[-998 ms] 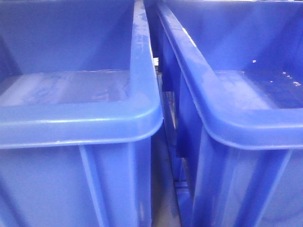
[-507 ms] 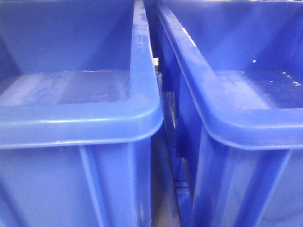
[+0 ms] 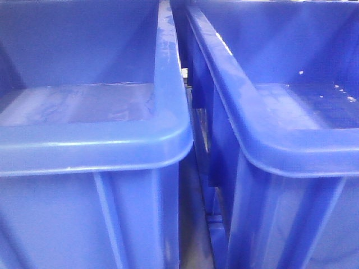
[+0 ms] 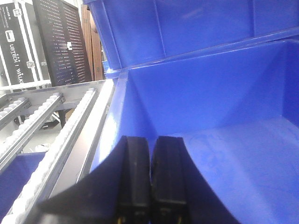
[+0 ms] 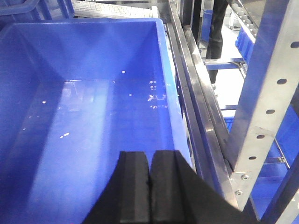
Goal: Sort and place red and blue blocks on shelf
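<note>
Blocks, red or blue, appear in no view, so their look can't be described; as small cubes they would likely be light and rigid, best pinched across opposite flat faces. Both the left gripper and right gripper are closed and empty, each poised over a blue bin on the steel shelf.

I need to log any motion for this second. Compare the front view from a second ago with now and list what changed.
Nothing visibly changed in the front view. The left bin and the right bin sit in the same places with the same narrow gap between them, and no block or claw comes into that view.
</note>
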{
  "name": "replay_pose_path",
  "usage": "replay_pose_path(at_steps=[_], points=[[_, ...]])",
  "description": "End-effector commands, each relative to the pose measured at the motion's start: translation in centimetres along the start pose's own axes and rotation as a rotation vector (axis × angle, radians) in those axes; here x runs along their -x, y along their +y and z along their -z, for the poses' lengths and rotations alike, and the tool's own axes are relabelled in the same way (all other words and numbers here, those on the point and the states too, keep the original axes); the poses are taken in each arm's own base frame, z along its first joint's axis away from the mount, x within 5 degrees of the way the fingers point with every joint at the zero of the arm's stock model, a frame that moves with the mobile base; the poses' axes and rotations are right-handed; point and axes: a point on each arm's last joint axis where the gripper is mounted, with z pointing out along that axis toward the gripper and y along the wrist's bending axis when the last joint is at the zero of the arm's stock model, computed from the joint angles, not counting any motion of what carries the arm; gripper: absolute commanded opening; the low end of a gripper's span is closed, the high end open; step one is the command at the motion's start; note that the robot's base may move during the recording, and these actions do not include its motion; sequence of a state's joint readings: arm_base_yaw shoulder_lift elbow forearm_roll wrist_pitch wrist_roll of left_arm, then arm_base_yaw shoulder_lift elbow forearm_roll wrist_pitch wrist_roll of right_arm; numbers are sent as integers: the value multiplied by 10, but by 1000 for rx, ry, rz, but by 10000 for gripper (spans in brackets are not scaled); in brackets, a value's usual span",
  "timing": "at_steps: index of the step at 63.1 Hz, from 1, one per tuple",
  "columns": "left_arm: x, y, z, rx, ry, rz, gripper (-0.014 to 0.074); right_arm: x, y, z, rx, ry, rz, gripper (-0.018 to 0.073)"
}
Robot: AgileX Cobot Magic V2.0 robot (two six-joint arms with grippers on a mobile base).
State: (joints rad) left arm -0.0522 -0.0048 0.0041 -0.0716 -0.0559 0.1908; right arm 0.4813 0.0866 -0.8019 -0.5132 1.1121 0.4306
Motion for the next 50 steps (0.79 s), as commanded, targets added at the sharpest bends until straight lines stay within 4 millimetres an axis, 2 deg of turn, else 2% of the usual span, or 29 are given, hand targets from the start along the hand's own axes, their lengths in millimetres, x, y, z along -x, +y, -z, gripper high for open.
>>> replay_pose_path(at_steps=[1, 12, 22, 31, 39, 50], points=[[-11, -1, 1, 2, 3, 11, 84, 15, 0, 2, -28, -104, 26, 52], [-11, -1, 1, 2, 3, 11, 84, 19, 9, 1, -114, -226, 58, 52], [-11, -1, 1, 2, 3, 11, 84, 16, 28, -17, -106, -395, 127, 52], [-11, -1, 1, 2, 3, 11, 84, 0, 44, -41, -61, -512, 199, 52], [-11, -1, 1, 2, 3, 11, 84, -27, 49, -64, -46, -510, 237, 52], [-11, -1, 1, 2, 3, 11, 84, -61, 50, -78, -40, -514, 256, 52]])
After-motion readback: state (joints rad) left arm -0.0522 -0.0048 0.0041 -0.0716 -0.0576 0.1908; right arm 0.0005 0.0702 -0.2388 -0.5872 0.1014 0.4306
